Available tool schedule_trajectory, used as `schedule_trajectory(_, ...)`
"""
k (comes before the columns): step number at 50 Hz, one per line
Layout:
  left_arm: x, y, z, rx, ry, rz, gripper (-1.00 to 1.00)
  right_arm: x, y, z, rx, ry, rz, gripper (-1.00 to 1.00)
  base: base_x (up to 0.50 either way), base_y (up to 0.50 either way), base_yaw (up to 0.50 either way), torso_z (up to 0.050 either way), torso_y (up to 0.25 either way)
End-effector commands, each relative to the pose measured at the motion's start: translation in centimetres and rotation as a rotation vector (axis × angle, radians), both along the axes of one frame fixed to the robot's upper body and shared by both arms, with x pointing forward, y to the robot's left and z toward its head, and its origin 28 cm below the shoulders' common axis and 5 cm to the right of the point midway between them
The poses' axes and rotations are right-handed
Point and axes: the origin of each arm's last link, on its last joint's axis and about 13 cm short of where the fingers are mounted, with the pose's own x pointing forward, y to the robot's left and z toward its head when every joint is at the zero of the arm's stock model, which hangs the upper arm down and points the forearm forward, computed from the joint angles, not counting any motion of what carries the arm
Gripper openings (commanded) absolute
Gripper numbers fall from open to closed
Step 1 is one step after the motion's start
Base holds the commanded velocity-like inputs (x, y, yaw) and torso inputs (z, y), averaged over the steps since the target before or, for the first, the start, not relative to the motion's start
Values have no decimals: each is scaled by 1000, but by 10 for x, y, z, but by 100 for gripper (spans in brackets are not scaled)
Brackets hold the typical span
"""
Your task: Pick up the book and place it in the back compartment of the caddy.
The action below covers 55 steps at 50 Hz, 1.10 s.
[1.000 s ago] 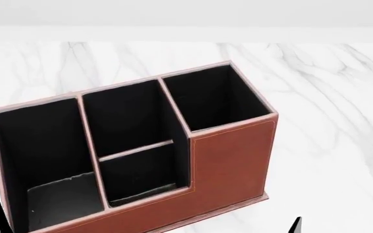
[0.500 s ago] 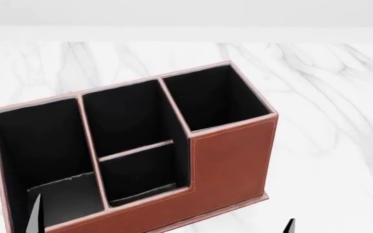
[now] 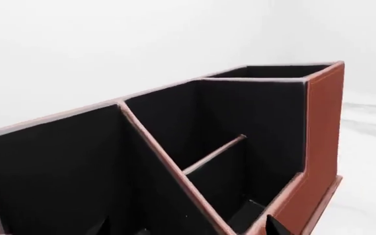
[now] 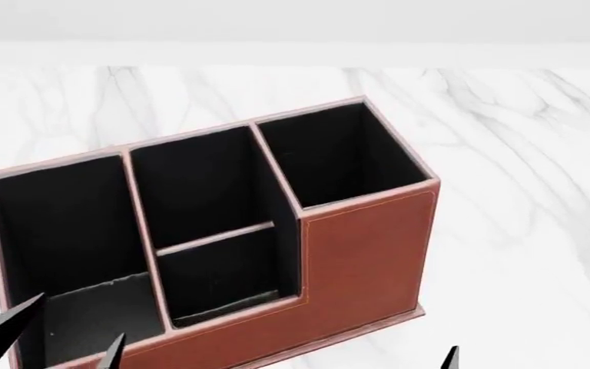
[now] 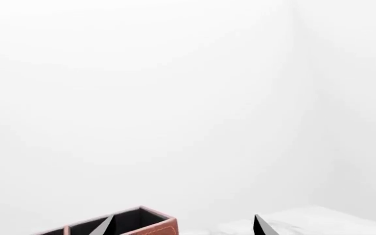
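The reddish-brown leather-look caddy (image 4: 362, 254) stands on the white marble table (image 4: 521, 154); the black hardback book is not in view; left claw (image 4: 44, 334) and right claw (image 5: 184, 225) spread open, empty; judged step: locating the book; next, find and grasp it.

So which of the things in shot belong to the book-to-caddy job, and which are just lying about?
Belongs to the job:
- caddy
- left gripper, open, holding nothing
- right gripper, open, holding nothing
- the book: not in any view

Just there:
- white marble tabletop, which only supports the caddy
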Motion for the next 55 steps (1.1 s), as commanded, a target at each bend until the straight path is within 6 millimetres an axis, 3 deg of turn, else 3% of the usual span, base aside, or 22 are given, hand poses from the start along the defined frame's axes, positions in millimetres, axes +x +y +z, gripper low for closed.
schedule_trajectory(1, 12, 3, -4, 30, 88, -125, 100, 0, 0, 0, -1, -1, 3, 100, 0, 0, 0, 0, 0)
schedule_trajectory(27, 13, -2, -5, -10, 179, -491, 100, 1, 1, -1, -5, 2, 5, 100, 0, 0, 0, 0, 0)
schedule_trajectory(55, 19, -27, 2, 51, 174, -643, 100, 1, 2, -2, -14, 7, 12, 100, 0, 0, 0, 0, 0)
